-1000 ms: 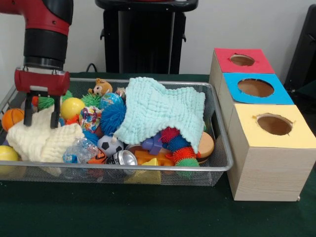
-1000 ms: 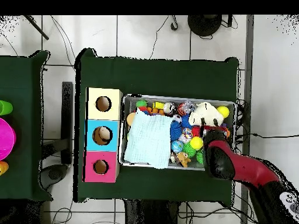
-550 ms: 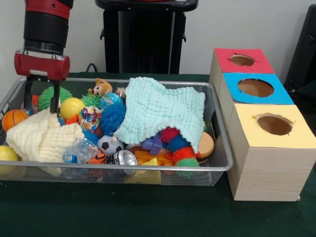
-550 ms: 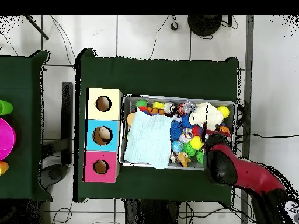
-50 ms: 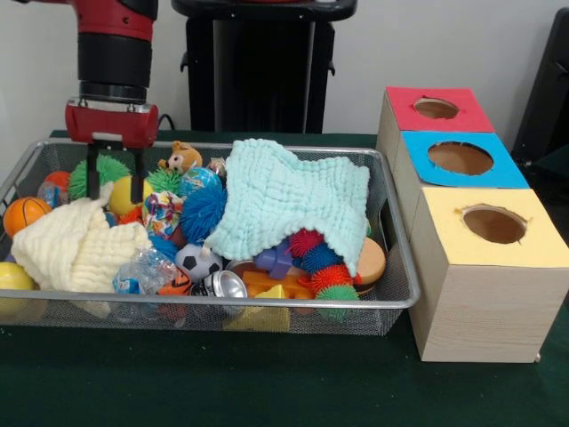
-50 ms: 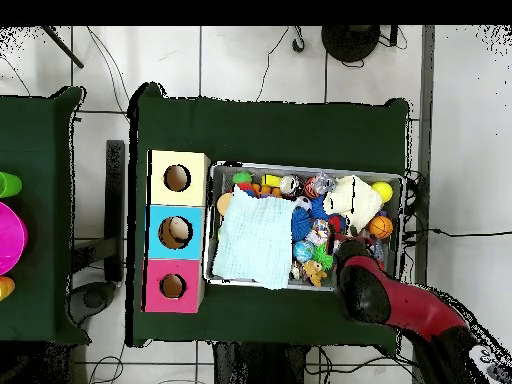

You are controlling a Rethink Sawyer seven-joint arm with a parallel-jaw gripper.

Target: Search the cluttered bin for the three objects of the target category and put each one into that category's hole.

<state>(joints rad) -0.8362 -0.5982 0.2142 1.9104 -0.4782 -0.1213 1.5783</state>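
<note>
Bin (image 5: pixel 391 298) on the green table (image 5: pixel 267 382), crammed with toys — cream cloth (image 5: pixel 76 249) nearest, mint cloth (image 5: pixel 293 200) mid-bin, yellow ball (image 5: pixel 124 191) behind. The gripper (image 5: pixel 114 182) hangs over that ball, fingers apart, empty — holed boxes (image 5: pixel 484 267) stand beside.

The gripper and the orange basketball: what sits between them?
In the front view, a green spiky ball sits between the gripper and the basketball.
</note>
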